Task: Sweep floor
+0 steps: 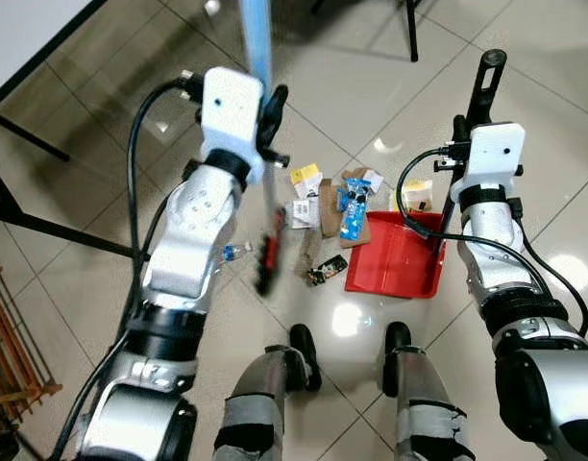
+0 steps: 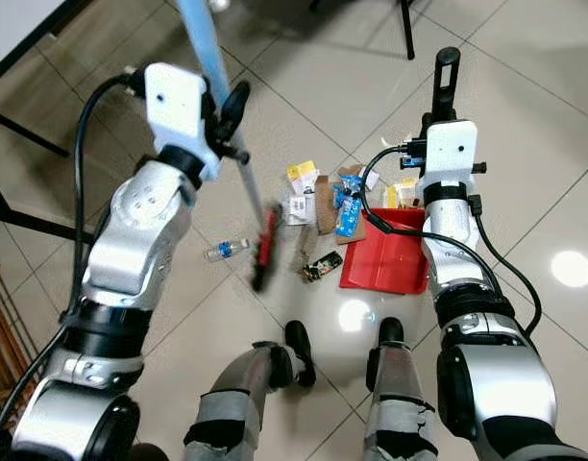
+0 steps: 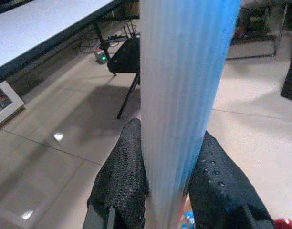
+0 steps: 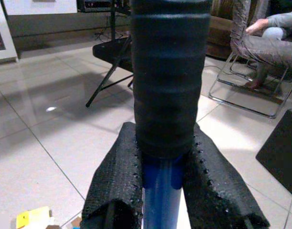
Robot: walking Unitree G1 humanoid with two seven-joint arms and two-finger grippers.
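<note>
Left gripper (image 3: 167,186) clamps the blue broom (image 1: 266,206), head on the tile beside litter (image 1: 337,206). Right gripper (image 4: 160,186) grips the dustpan (image 1: 395,259) handle, pan flat by the litter.

Blue-handled broom (image 1: 266,206) tilted, red head on tiles, red dustpan (image 1: 398,257) flat beside scattered litter (image 1: 334,206), its black-gripped handle (image 1: 486,82) upright

Litter (image 1: 332,206) between broom (image 1: 267,252) and dustpan (image 1: 398,257) — open tiles beyond

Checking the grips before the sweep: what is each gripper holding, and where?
Left gripper clamps the broom on its blue handle; right gripper clamps the red dustpan handle just below its black grip.
</note>
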